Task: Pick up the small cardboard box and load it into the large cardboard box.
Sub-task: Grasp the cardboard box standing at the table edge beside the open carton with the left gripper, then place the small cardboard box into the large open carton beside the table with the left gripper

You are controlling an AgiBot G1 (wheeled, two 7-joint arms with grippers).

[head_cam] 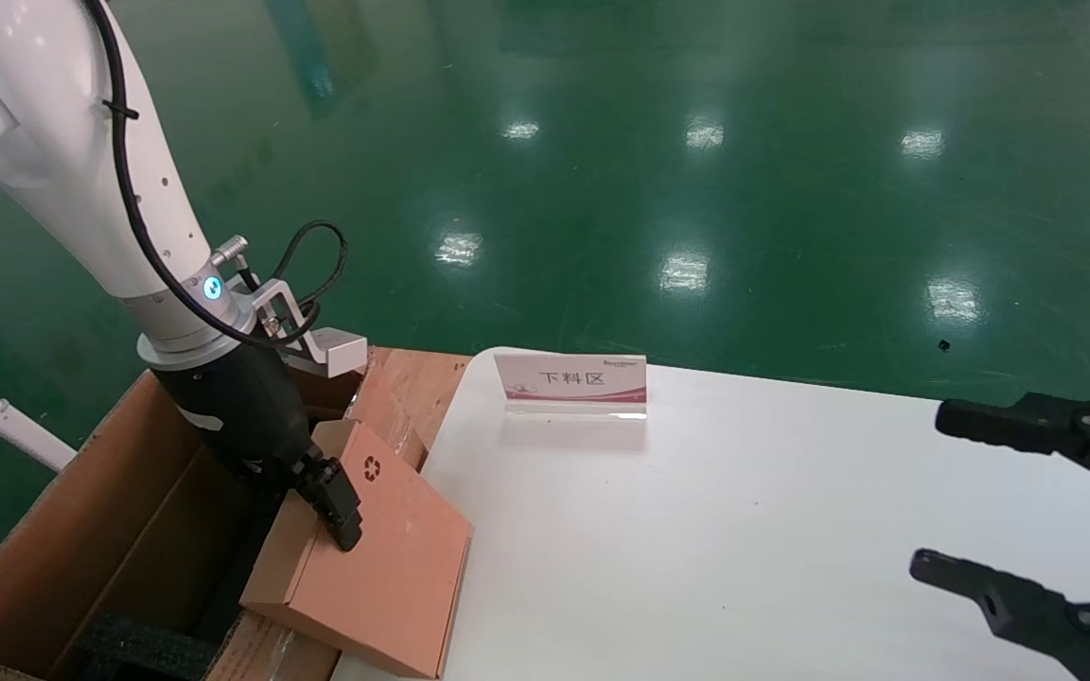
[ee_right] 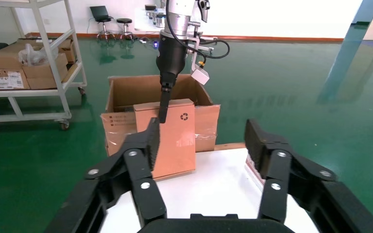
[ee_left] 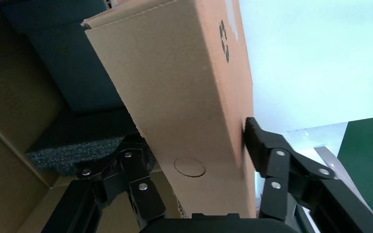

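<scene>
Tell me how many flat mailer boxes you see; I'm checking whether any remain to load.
1. The small cardboard box is between the left gripper's closing fingers, standing on the table beside the large cardboard box. The carton's inside is partly hidden, so more may lie there.

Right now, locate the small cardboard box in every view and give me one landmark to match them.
Head view: the small cardboard box sits lower left, on the table beside the large cardboard box, with the left gripper closing on it.
Left wrist view: it fills the centre, between the fingers.
Right wrist view: upper centre, upright before the carton.
Shared landmark: its black recycling symbol.
</scene>
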